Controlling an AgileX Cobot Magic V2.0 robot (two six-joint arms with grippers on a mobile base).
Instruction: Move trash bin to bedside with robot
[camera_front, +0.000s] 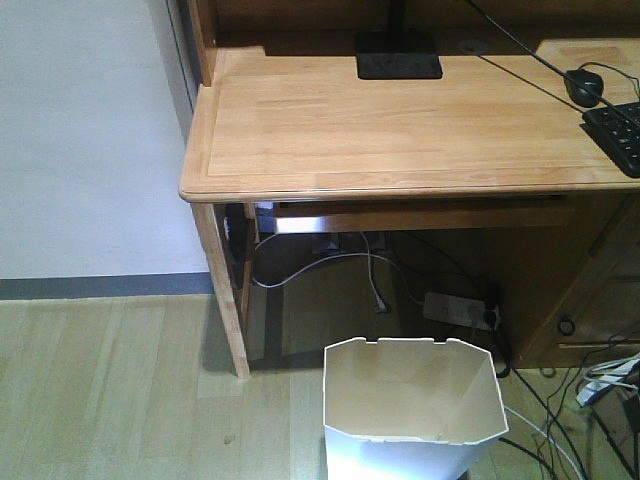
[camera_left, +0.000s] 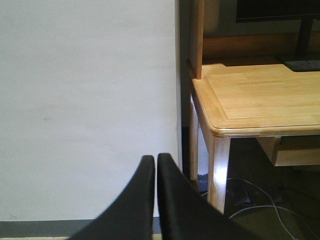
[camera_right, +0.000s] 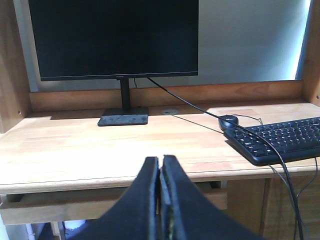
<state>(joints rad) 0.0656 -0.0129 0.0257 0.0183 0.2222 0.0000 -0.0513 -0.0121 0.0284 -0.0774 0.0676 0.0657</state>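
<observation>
**While the bin waits by the desk, neither arm has it**

Nearest, in the wrist views, the left gripper (camera_left: 156, 159) and the right gripper (camera_right: 160, 162) each show two black fingers pressed together with at most a hairline gap. Neither holds anything. Next, in the front view, the bin (camera_front: 415, 400) stands upright on the wooden floor (camera_front: 120, 380) just before the desk (camera_front: 400, 120). Its angular rim faces up and its cream inside is bare, and no gripper touches it. Behind it, under the desk, lie cables (camera_front: 330, 262) and a power strip (camera_front: 460, 310). Farther off, the desktop carries a keyboard (camera_right: 280, 140), a mouse (camera_right: 229, 121) and a monitor (camera_right: 115, 37). The left wrist view faces a white wall (camera_left: 85, 100) beside the desk's corner. No bed appears in any view.

Judged from this layout, the task is at its start. The bin is not yet grasped or pushed, so the whole move to the bedside is left. Which way the bedside lies cannot be told.
</observation>
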